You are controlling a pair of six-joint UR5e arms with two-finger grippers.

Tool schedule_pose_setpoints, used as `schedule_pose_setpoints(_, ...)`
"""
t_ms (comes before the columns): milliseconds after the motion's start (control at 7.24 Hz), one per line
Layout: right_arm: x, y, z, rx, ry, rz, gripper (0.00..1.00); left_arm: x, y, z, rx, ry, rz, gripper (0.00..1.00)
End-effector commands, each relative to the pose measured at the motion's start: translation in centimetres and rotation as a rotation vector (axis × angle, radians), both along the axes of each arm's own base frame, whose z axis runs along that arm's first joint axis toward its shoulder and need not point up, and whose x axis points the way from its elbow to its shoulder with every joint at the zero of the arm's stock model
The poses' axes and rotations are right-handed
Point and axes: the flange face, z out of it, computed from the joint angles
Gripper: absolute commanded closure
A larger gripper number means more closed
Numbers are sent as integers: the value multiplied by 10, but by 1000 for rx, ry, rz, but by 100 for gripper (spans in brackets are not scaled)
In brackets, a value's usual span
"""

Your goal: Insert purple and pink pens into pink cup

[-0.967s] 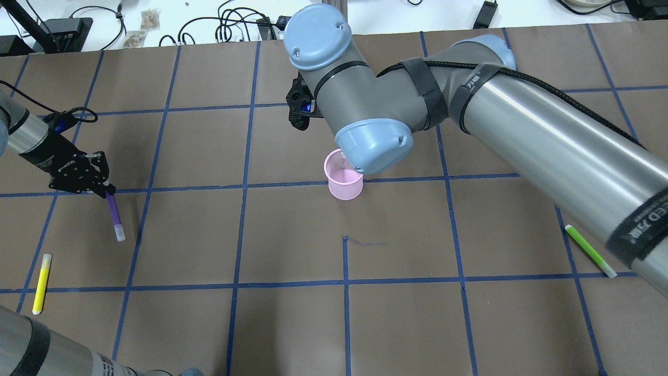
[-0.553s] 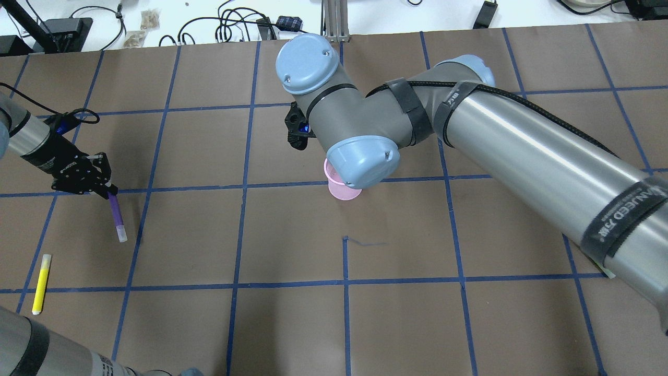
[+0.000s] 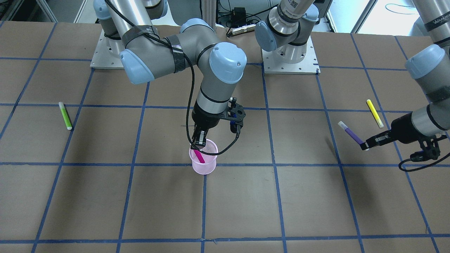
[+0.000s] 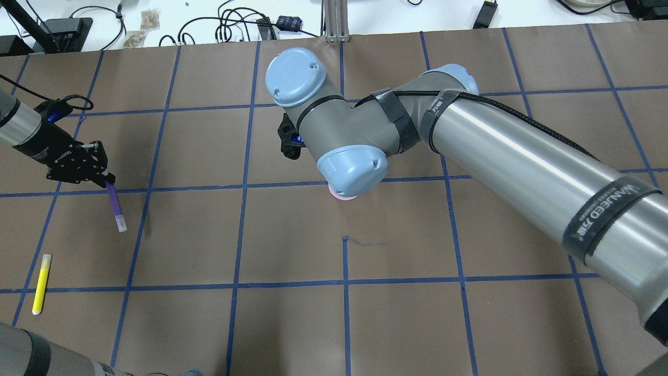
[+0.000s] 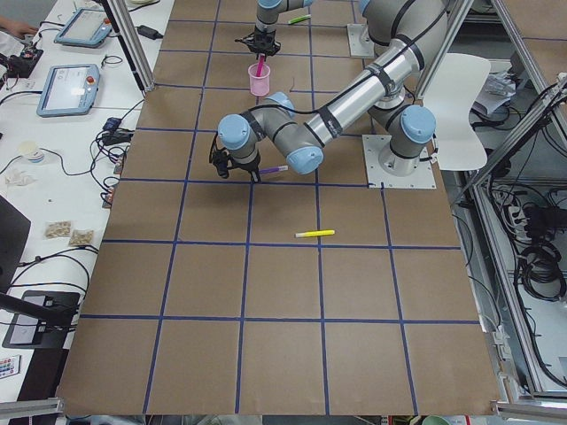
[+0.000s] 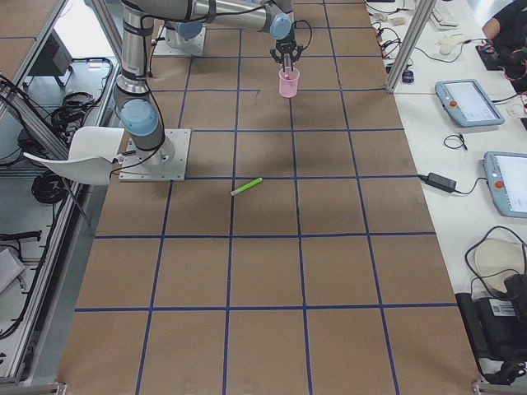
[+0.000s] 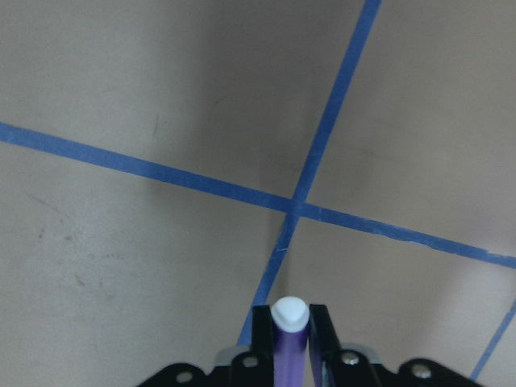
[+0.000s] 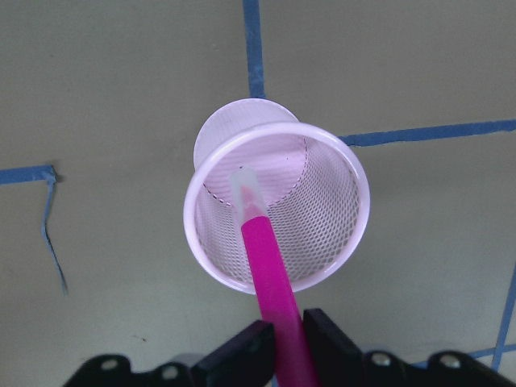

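The pink mesh cup (image 3: 207,168) stands upright near the table's middle. My right gripper (image 3: 197,142) is right above it, opening around the pink pen (image 3: 199,155), whose lower end is inside the cup. The right wrist view shows the pink pen (image 8: 270,274) reaching down into the cup (image 8: 339,211). In the overhead view my right wrist hides all but a sliver of the cup (image 4: 342,196). My left gripper (image 4: 104,181) is shut on the purple pen (image 4: 115,206) and holds it tilted above the table, far from the cup. The left wrist view shows the purple pen (image 7: 289,343) between the fingers.
A yellow pen (image 4: 41,283) lies on the table near my left gripper. A green pen (image 3: 65,115) lies on my right side. The brown table cover carries a grid of blue tape lines. Cables and devices lie beyond the table's far edge (image 4: 219,28).
My right arm has swung over the cup and now covers it in the overhead view. My left gripper has moved slightly away from the table's middle with the purple pen.
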Motion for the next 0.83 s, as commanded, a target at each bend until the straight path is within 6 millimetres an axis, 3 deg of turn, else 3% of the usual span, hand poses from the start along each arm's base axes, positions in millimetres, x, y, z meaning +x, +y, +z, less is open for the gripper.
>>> schedule_pose_setpoints(0,-5,-7,14,-25,-15,-2,0,-32,-2,36,-79,13,-17,100)
schedule_pose_setpoints(138,-20,-15,49,-75,-49,-27,0,-52,0,55,-121,28,-30,100)
schedule_pose_setpoints(276,-57,-32,89,-125,-85,-91,0,-80,-1,74,-142,39,0,100)
schedule_pose_setpoints(415,-99,-37,132,-158,-157,-170,2,-123,-6,92,-175,55,13,100)
schedule_pose_setpoints(691,-205,-32,183,-126,-227,-365,2,-213,-15,133,-327,17,22,100)
